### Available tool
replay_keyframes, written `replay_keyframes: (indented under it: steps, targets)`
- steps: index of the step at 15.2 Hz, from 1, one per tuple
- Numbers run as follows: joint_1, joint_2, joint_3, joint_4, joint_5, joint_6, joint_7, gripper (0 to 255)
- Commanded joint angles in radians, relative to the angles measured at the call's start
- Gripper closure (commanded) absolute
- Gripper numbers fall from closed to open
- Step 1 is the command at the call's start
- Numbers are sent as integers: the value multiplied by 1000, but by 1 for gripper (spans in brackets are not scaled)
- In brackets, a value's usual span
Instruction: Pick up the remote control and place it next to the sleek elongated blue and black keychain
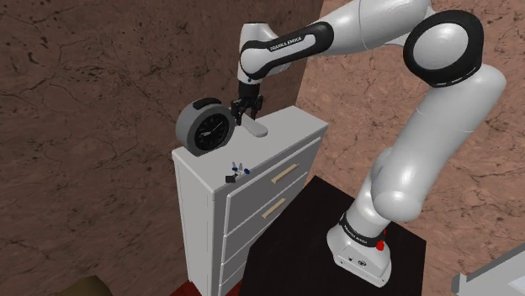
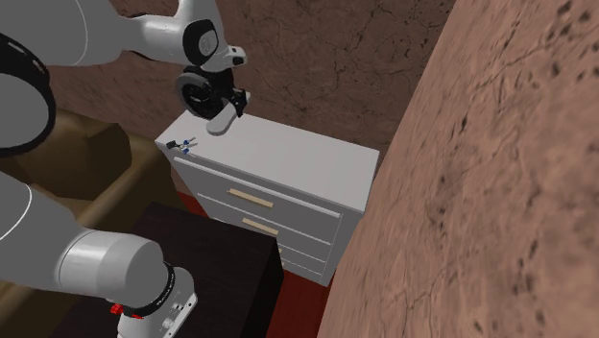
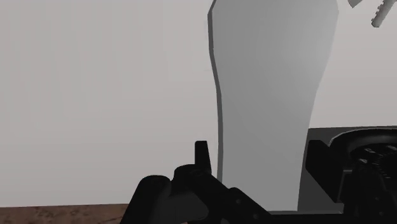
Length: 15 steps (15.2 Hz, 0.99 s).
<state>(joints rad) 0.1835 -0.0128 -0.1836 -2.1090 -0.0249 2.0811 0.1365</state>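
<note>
The grey remote control looks light, stiff and slick, so I'd pinch its long edges mid-body; whether the tool grips it, I can't tell.

Your glossy white arm has black joint rings, a lettered black forearm band, a black gripper and a red knob at its base's three o'clock.

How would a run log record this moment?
gripper: around remote control, grip unclear | place: dresser top, beside clock | keychain: apart, near front edge
</note>
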Motion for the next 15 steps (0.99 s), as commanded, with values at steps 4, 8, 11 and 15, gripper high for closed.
replay_keyframes:
  steps: [4, 8, 11, 15]
  targets:
    - [62, 45, 60, 53, 11, -9, 116, 255]
    - [108, 99, 100, 123, 16, -26, 200, 255]
    - [134, 139, 120, 162, 18, -25, 245, 255]
    - [135, 159, 120, 132, 19, 24, 245, 255]
